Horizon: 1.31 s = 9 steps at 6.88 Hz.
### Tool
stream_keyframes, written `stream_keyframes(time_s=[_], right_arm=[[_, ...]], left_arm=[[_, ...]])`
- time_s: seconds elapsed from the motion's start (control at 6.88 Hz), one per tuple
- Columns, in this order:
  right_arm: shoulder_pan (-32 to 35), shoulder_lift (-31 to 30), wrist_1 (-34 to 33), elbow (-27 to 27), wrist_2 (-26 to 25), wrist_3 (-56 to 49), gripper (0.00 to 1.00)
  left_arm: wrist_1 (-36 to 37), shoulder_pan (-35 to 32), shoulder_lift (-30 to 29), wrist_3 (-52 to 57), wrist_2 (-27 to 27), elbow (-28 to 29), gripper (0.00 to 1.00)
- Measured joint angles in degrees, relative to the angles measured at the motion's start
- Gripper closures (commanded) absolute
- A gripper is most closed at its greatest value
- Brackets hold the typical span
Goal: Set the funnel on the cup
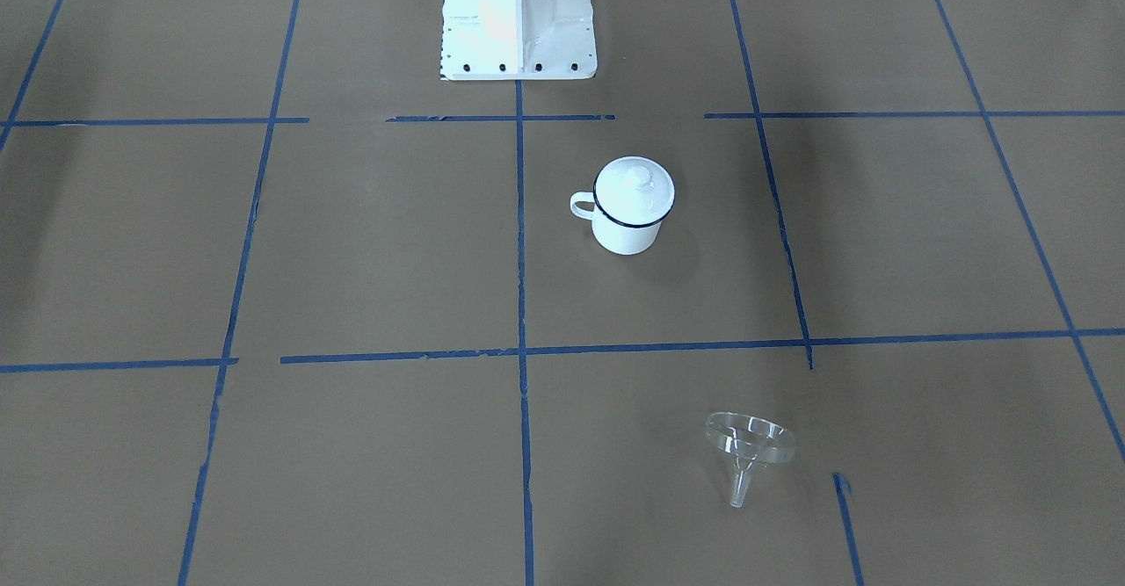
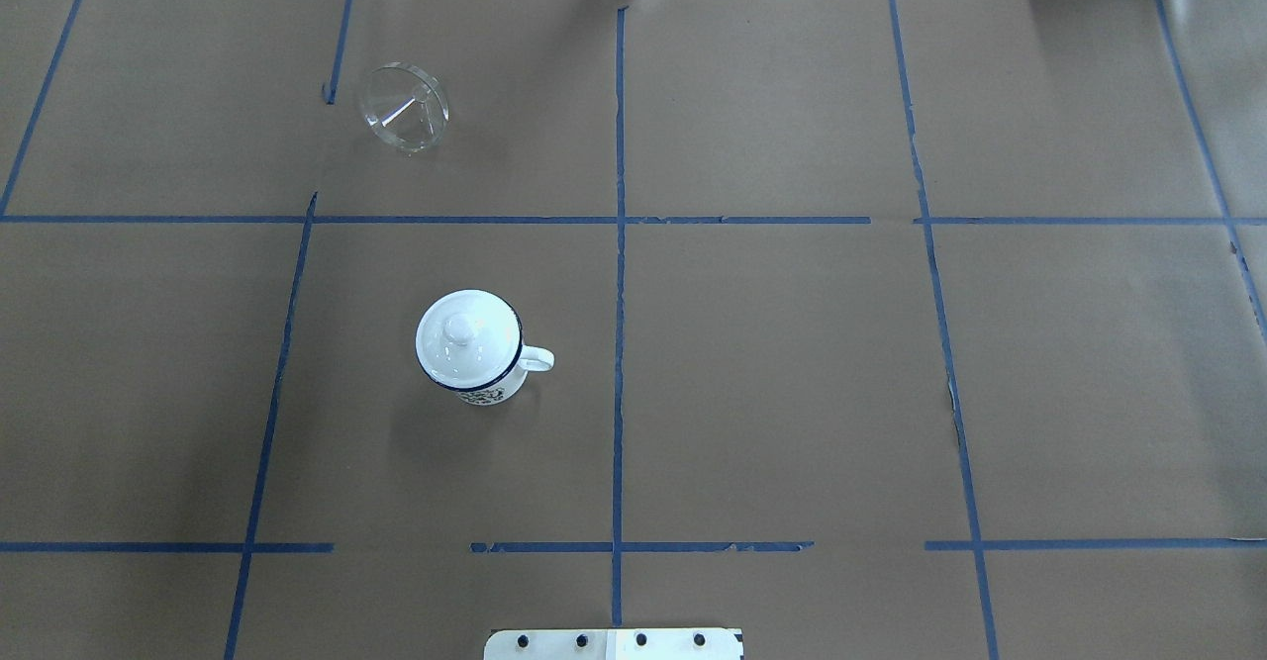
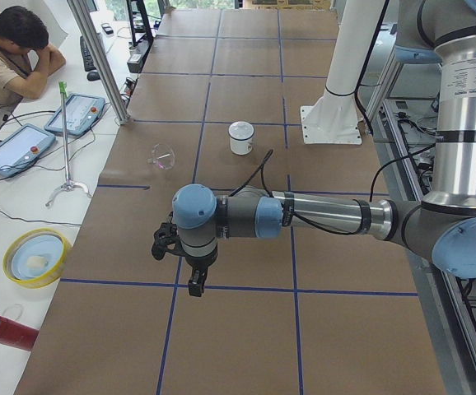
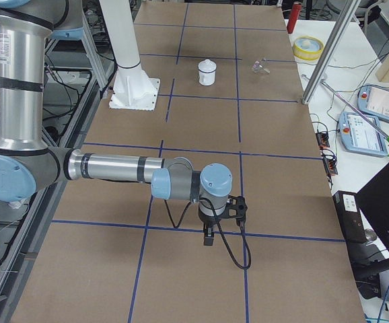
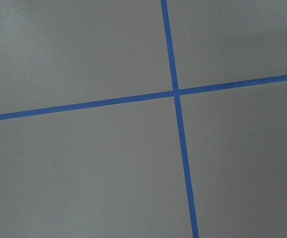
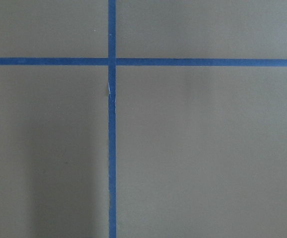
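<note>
Left gripper (image 3: 195, 285): nearest in the left-end view, it hung downward off a level forearm above a tape cross (image 5: 176, 93). Whether its fingers were spread or pressed together could not be told. Its wrist view showed only paper (image 5: 84, 173) and tape.
Funnel (image 2: 404, 108): it lay well beyond the left fingers, inward along the table and on the side away from the robot. It rested tipped on its rim and spout, with the spout pointing away from the robot and nothing touching it. With so narrow a spout, it probably could not have stood spout-down.
Cup (image 1: 626, 233): it stood upright, further inward from the left fingers than the funnel and closer to the robot, well apart from the funnel. Its handle (image 2: 539, 358) pointed toward the right fingers' side.
Lid (image 2: 467, 335): it sat on the cup's mouth, knob up, covering it. It would likely have to come off before the funnel could seat.
Right gripper (image 4: 209, 237): it hung at the opposite end above another tape cross (image 6: 111, 61), far from both things. The state of its fingers could not be told either.
Stage: the task was not begun. Both arms seemed parked out at the ends, leaving the middle open. Funnel and cup lay on the left fingers' side of the centre line (image 2: 619, 294), so the left arm looked better placed to reach them.
</note>
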Motion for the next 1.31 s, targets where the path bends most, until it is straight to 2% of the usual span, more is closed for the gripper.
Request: stream_keyframes(time_s=[0.73, 1.02, 1.31], right_arm=[[0.00, 0.00, 0.00, -0.02, 0.00, 0.00, 0.00], [0.00, 0.00, 0.00, -0.02, 0.00, 0.00, 0.00], [0.00, 0.03, 0.00, -0.02, 0.00, 0.00, 0.00]], left_arm=[[-0.07, 0.99, -0.72, 0.14, 0.13, -1.69, 0.00], [-0.67, 2.72, -6.07, -0.35, 0.77, -2.97, 0.00], [-4.21, 2.75, -11.87, -2.98, 1.23, -3.85, 0.00]])
